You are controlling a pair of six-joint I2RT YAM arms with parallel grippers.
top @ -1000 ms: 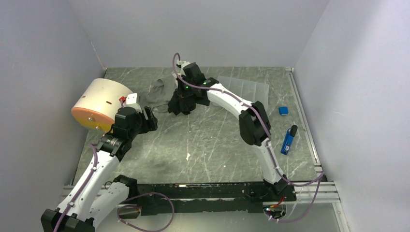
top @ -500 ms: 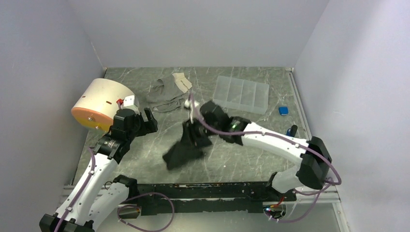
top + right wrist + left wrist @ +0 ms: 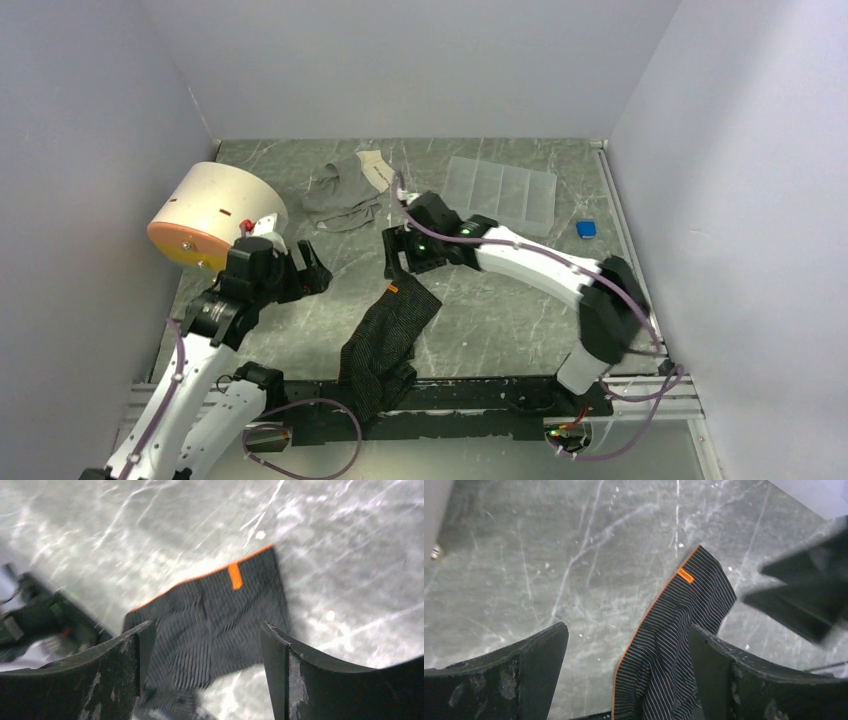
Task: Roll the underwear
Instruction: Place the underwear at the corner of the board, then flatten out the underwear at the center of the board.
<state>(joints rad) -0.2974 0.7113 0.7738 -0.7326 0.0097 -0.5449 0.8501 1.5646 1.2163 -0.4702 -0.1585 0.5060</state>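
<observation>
Pale lilac walls enclose the grey marbled table (image 3: pixel 500 310). The striped underwear (image 3: pixel 385 335) lies crumpled at lower centre of the top view. The left gripper (image 3: pixel 310 272), to its left, and the right gripper (image 3: pixel 405 258), by its upper end, both gape empty.

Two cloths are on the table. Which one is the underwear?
Look at the near edge of the marble table, in the middle. The underwear lies there. It is black, striped, with an orange edge; the other cloth, farther back, is grey and unstriped.
</observation>
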